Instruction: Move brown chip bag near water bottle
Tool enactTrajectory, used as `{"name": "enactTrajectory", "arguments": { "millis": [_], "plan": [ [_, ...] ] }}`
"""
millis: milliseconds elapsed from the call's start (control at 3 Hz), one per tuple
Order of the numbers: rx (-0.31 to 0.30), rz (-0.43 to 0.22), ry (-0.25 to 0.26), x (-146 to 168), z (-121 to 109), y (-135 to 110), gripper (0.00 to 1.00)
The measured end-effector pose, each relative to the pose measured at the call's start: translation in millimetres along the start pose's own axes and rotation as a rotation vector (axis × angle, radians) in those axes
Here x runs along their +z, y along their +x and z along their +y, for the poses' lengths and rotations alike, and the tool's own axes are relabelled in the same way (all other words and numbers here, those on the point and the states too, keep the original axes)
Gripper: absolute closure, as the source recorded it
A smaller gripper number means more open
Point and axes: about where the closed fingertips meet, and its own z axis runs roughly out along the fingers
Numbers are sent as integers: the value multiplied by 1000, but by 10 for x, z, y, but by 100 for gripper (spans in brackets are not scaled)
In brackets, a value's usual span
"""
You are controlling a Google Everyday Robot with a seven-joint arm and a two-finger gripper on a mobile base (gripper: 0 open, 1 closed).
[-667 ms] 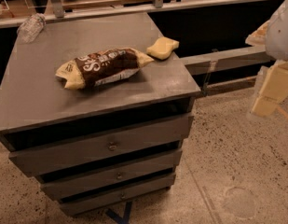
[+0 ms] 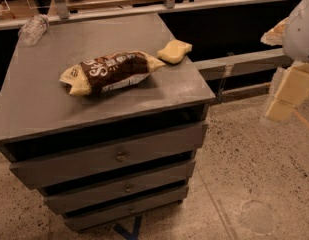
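The brown chip bag (image 2: 111,73) lies on its side on the grey cabinet top (image 2: 44,104), near the middle, with cream-yellow ends and white lettering. The water bottle (image 2: 33,30), small, clear and wrinkly, lies at the far left back corner of the same top, well apart from the bag. My gripper (image 2: 288,95) is at the right edge of the view, off the cabinet and over the floor, far to the right of the bag. It holds nothing that I can see.
A pale yellow sponge block (image 2: 174,51) sits just right of the bag's end. The cabinet has three drawers (image 2: 119,156) below. A railing and shelf (image 2: 169,4) run behind it. Speckled floor (image 2: 254,184) lies to the right.
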Motion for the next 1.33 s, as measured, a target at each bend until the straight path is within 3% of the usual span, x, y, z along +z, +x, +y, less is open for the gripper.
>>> {"name": "enactTrajectory", "arguments": {
  "millis": [333,667,1000,1333],
  "plan": [
    [42,-125,45,44,-87,-247,0],
    [84,-247,107,128,-288,-662,0],
    [95,-347,186,207,-426,-1128,0],
    [68,-428,250,354,-558,-1577,0]
  ]
}}
